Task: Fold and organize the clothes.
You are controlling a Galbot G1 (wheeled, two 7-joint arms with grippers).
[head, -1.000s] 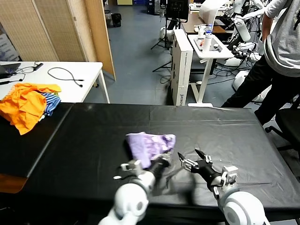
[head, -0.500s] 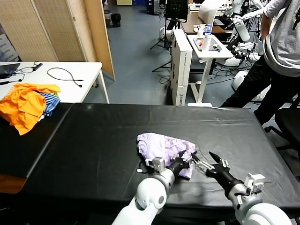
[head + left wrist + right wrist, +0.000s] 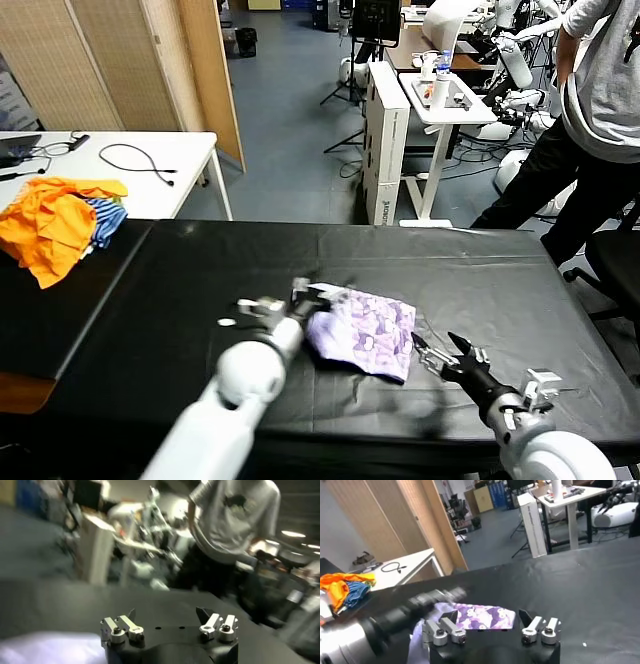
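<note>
The pale lavender t-shirt (image 3: 362, 328) lies folded in a small bundle on the black table (image 3: 200, 290), its purple-and-white print facing up. My left gripper (image 3: 306, 293) is open and empty at the shirt's left edge, just above the table. In the left wrist view the left gripper (image 3: 167, 616) has its jaws wide apart, with a strip of the shirt (image 3: 45, 647) beside it. My right gripper (image 3: 438, 352) is open and empty, low over the table just to the right of the shirt. The right wrist view shows the right gripper (image 3: 489, 616) facing the shirt (image 3: 482, 616).
A heap of orange and blue-striped garments (image 3: 55, 225) lies at the table's far left. A white side table (image 3: 130, 160) with a black cable stands behind it. A person (image 3: 600, 110) stands at the back right near a white desk (image 3: 450, 100).
My left gripper has let go of the shirt and swung left to its left edge. The shirt now lies flatter, print up. My right gripper has moved a little to the right.
</note>
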